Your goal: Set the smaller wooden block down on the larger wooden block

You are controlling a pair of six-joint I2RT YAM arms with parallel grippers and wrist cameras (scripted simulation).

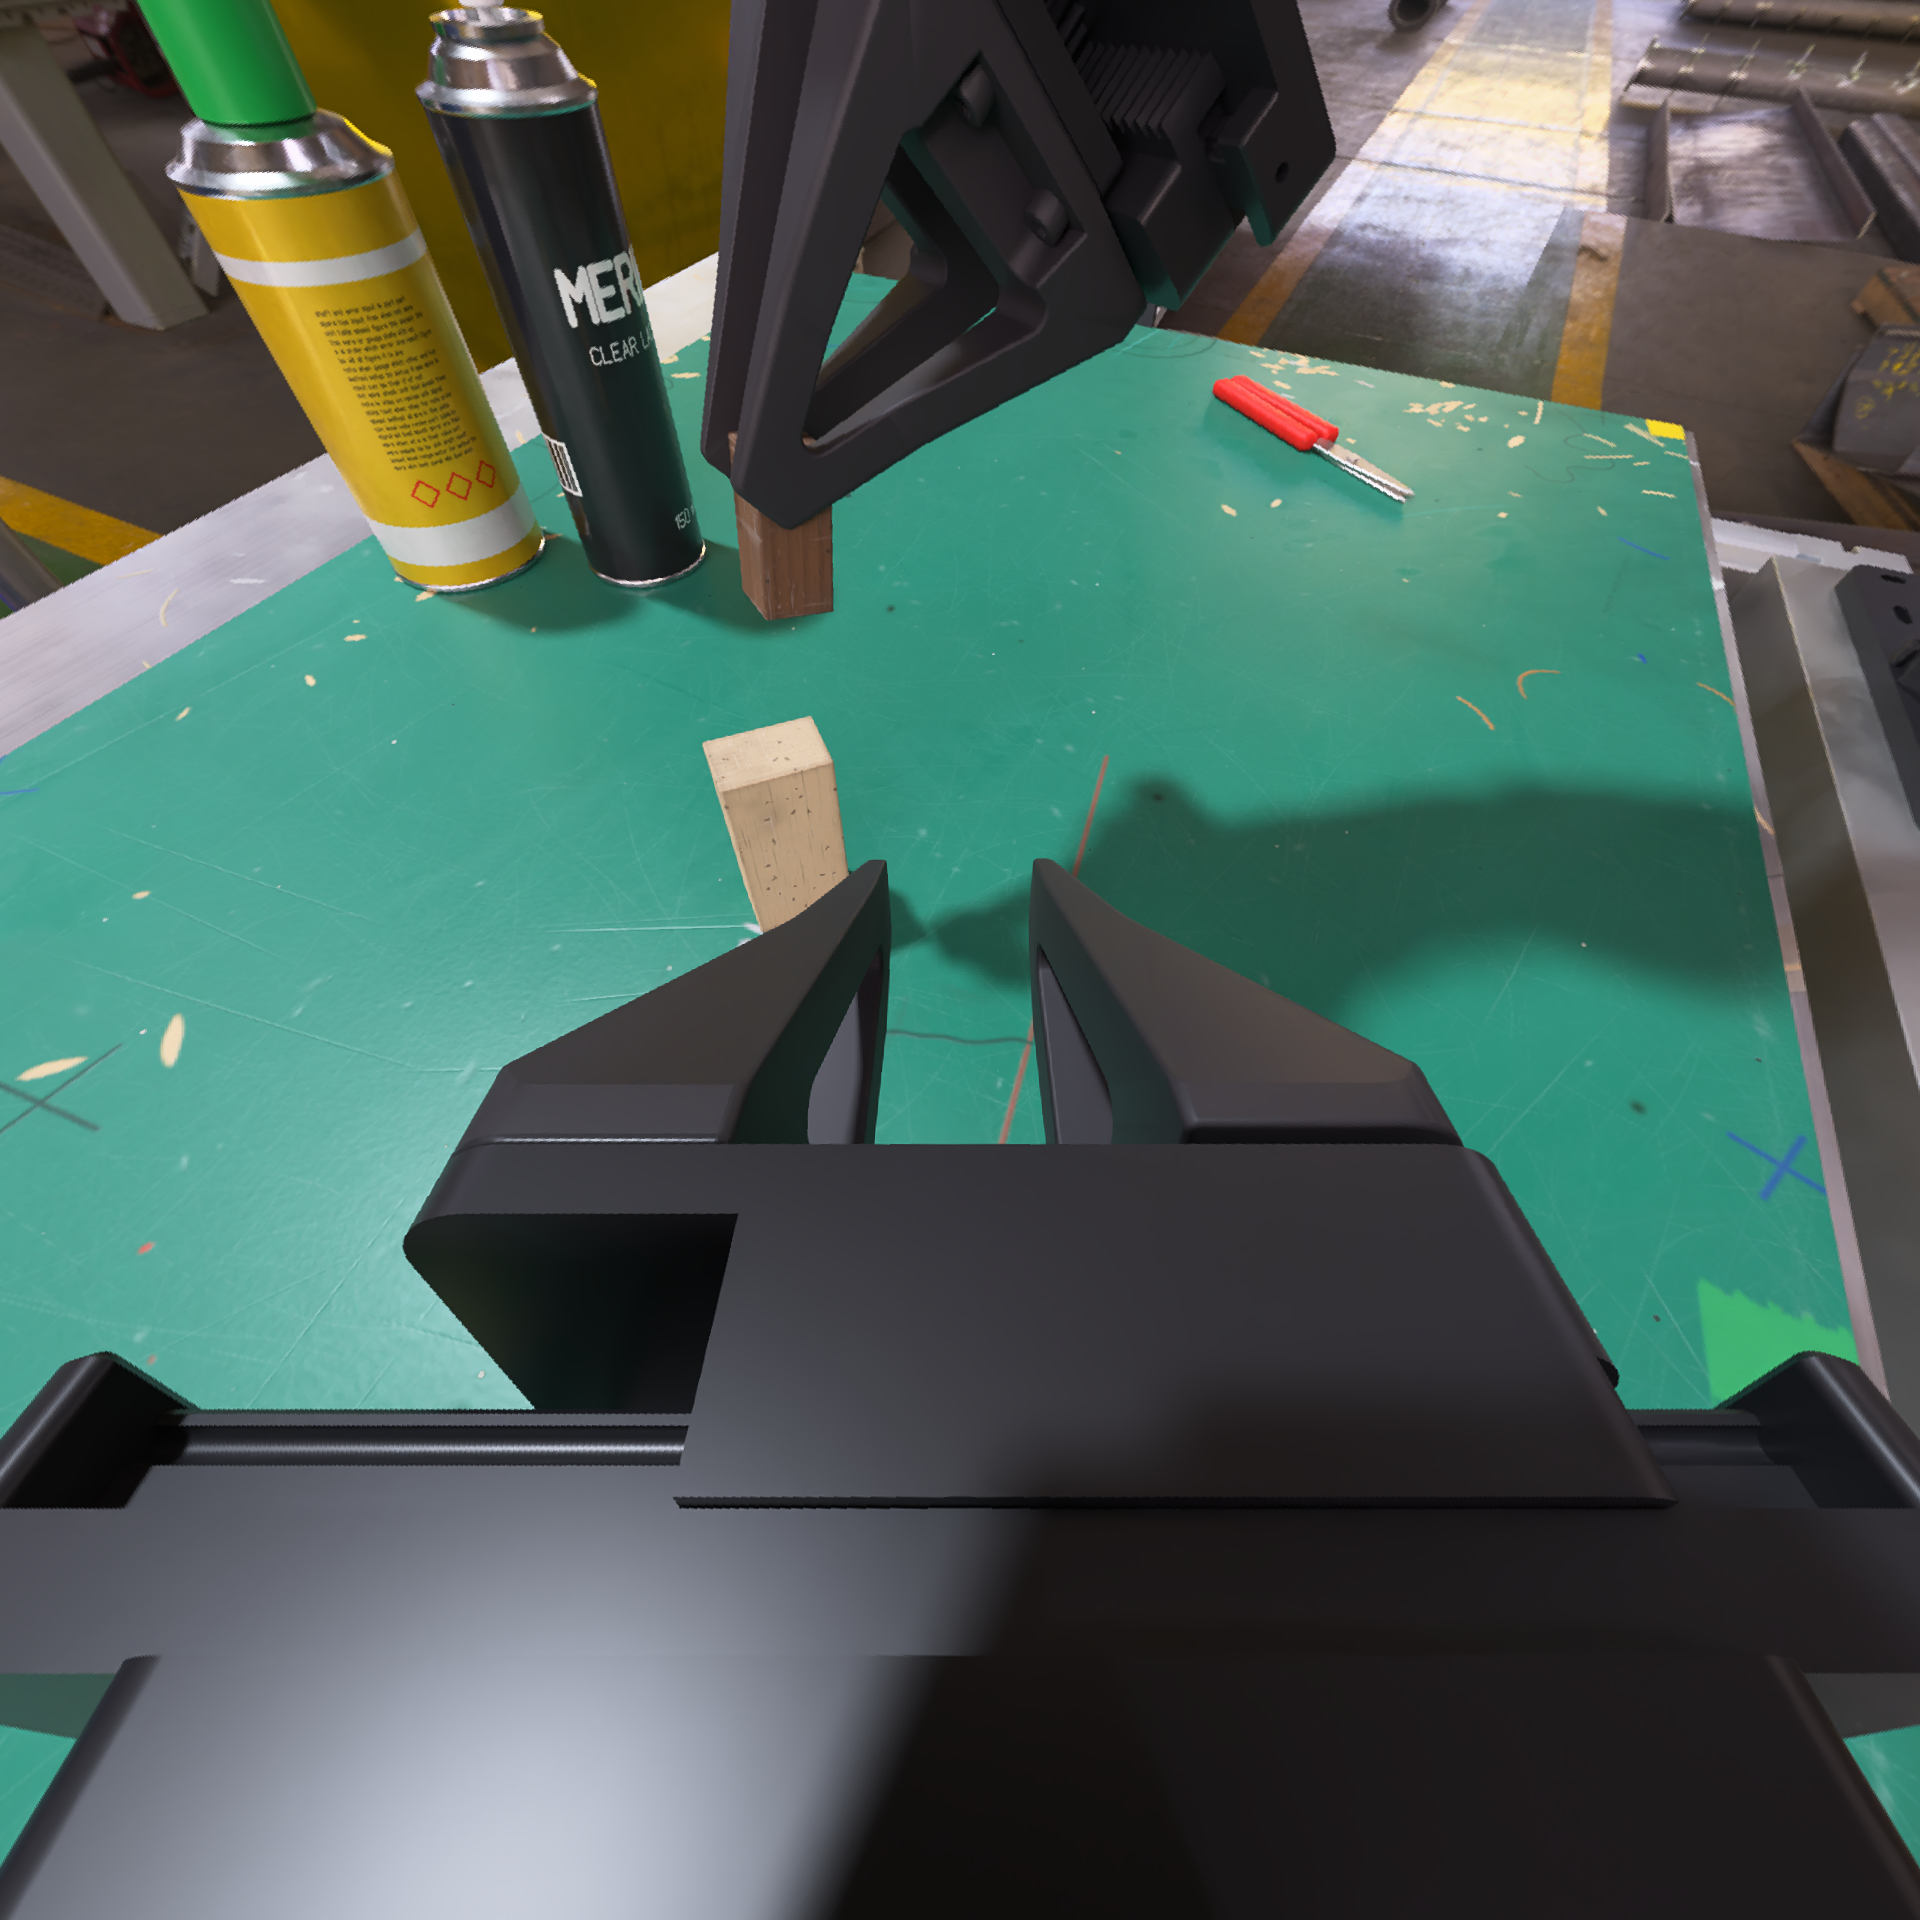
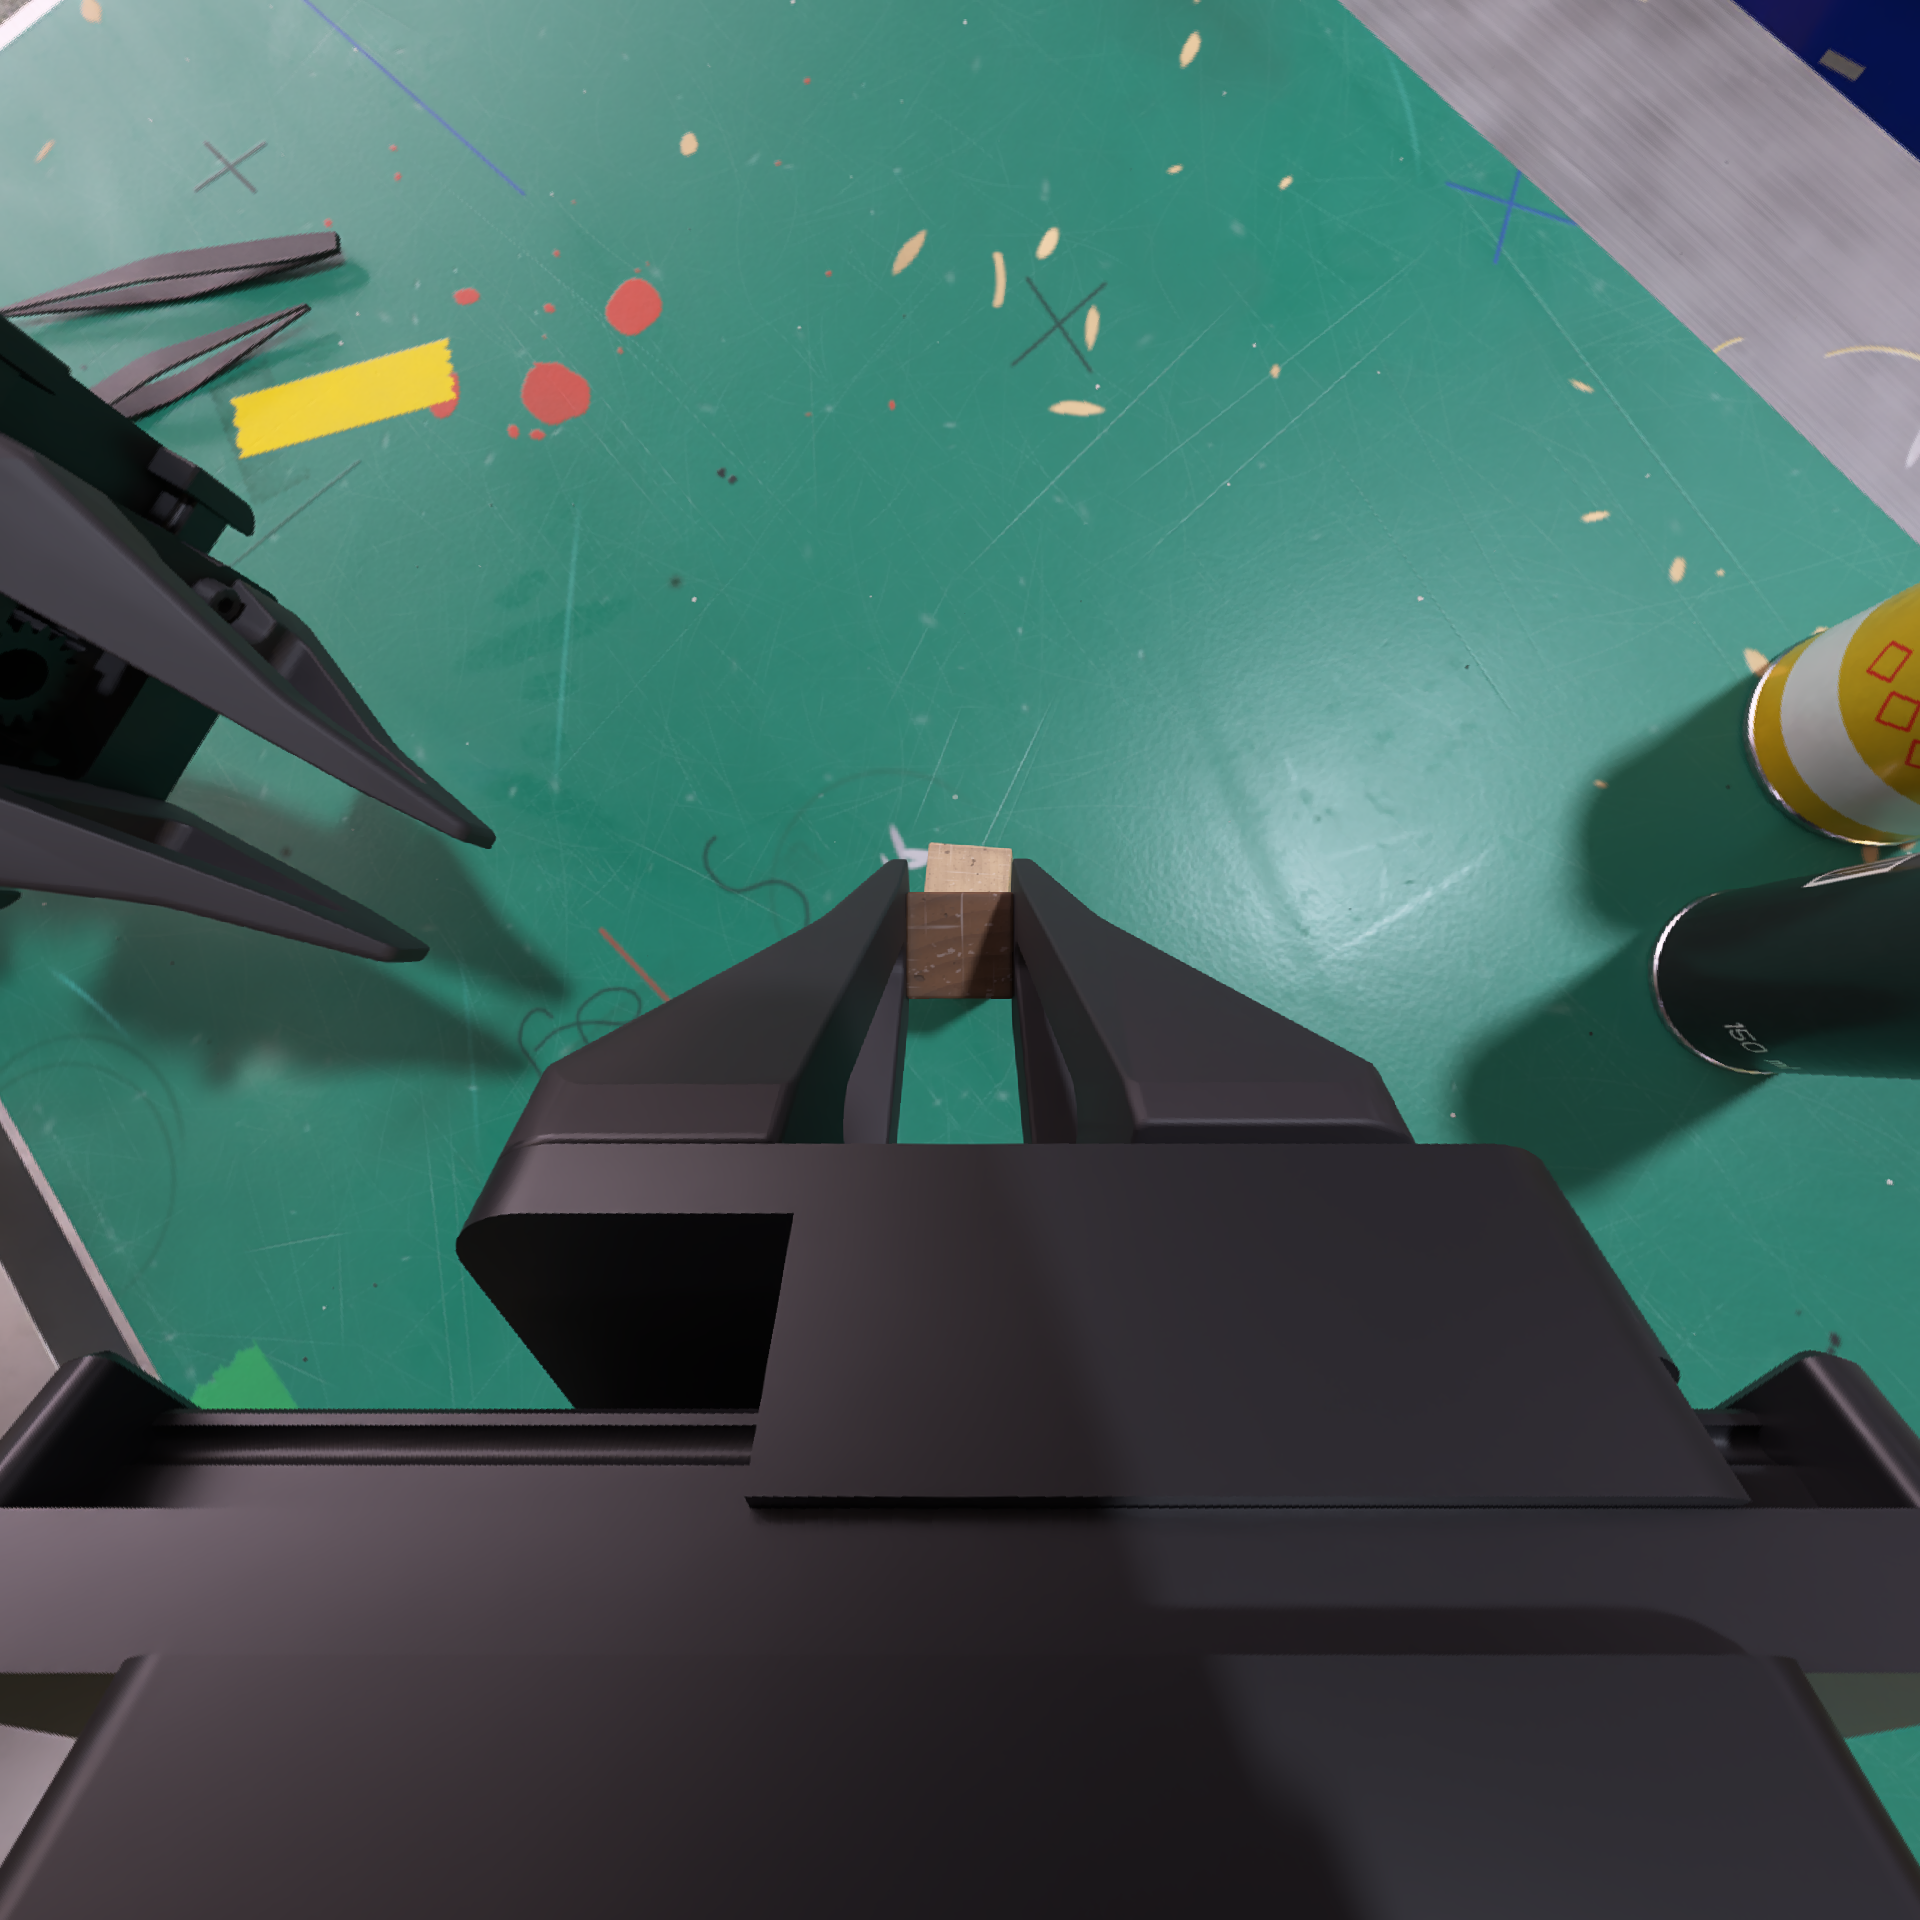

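Brown block (image 2: 958,943) clamped in right gripper (image 2: 960,914), prob. airborne; left gripper (image 1: 960,894) fingers apart, empty. Next: carry over pale block (image 1: 781,821), lower.

Two close wrist views, shared mat (image 1: 1247,727)

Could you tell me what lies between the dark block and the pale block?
Only bare green mat, in the left wrist view, separates the dark block from the pale block.

Pale speckled wooden block (image 1: 777,821), darker brown wooden block (image 1: 787,566); matt scuffed green mat (image 1: 1247,675); glossy, probably metal, spray cans (image 1: 353,343).
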